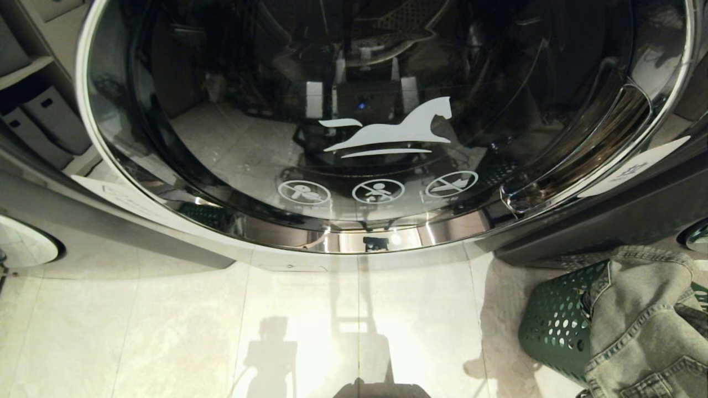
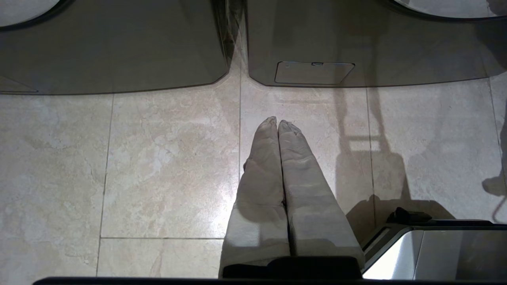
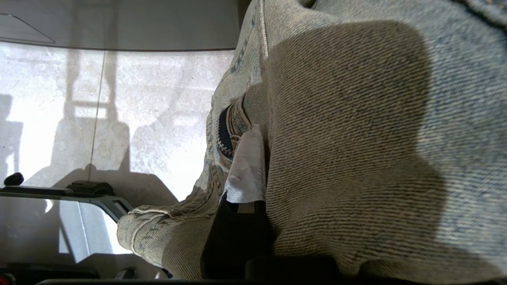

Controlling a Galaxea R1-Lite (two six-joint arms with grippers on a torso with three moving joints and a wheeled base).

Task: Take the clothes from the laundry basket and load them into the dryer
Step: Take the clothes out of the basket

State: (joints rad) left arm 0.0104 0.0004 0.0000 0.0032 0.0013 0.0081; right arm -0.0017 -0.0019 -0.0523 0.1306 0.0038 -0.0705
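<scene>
The dryer's round glass door, dark with a white horse logo, fills the upper head view and faces me. At the lower right stands the green perforated laundry basket with pale denim jeans heaped over its rim. In the right wrist view my right gripper is shut on the jeans; one white-wrapped finger shows beside the zip, and denim hides the other. My left gripper hangs shut and empty over the floor tiles. Neither gripper shows in the head view.
A second machine stands to the left of the dryer, with a narrow gap between them. Shelves with grey boxes are at the upper left. The dryer's lower panel has a small service flap. My base juts over the beige tiled floor.
</scene>
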